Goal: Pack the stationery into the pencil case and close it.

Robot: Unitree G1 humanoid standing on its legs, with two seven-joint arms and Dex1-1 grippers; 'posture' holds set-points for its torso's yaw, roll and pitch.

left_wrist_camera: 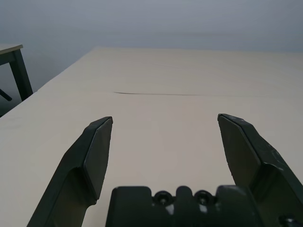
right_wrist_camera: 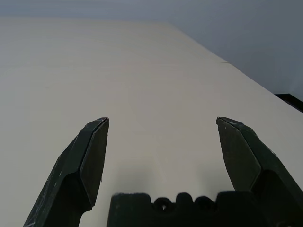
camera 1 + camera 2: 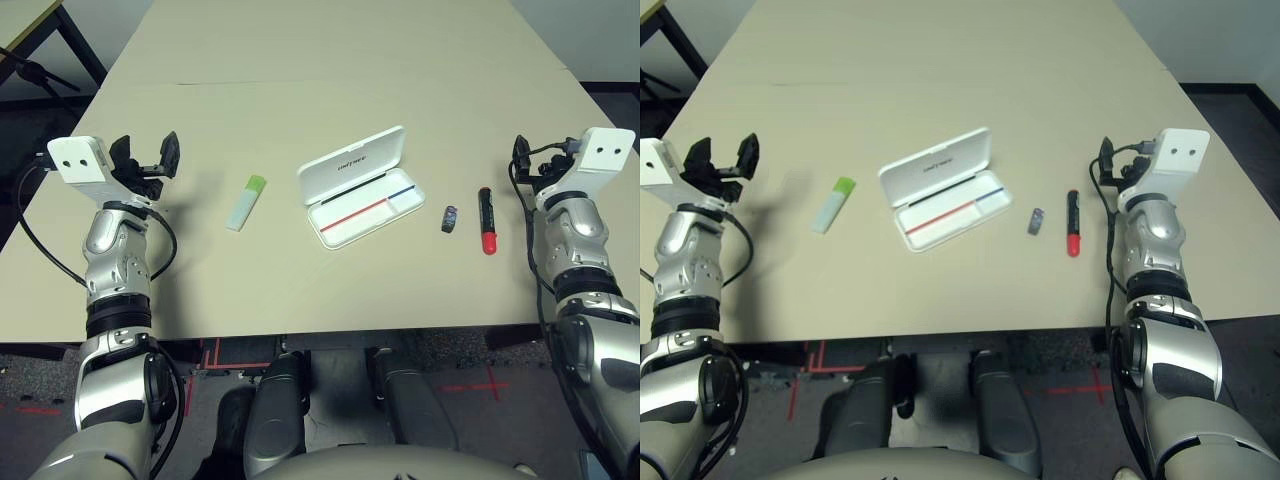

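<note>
My left end effector (image 3: pixel 150 160) and right end effector (image 2: pixel 161 137) hover spread apart and empty at the desk's (image 3: pixel 330 60) sides. Between them lie the red marker (image 3: pixel 487 220), a tiny dark stub (image 3: pixel 449 219), the open white pencil case (image 3: pixel 358 186) and the green-capped highlighter (image 3: pixel 246 202). All look light, rigid, smooth plastic; I'd pinch each pen mid-barrel.

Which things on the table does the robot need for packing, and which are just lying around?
Needed: pencil case, lying open; green highlighter; red marker; small dark piece.
Lying around: nothing else on the table; a dark stand beside it.
</note>
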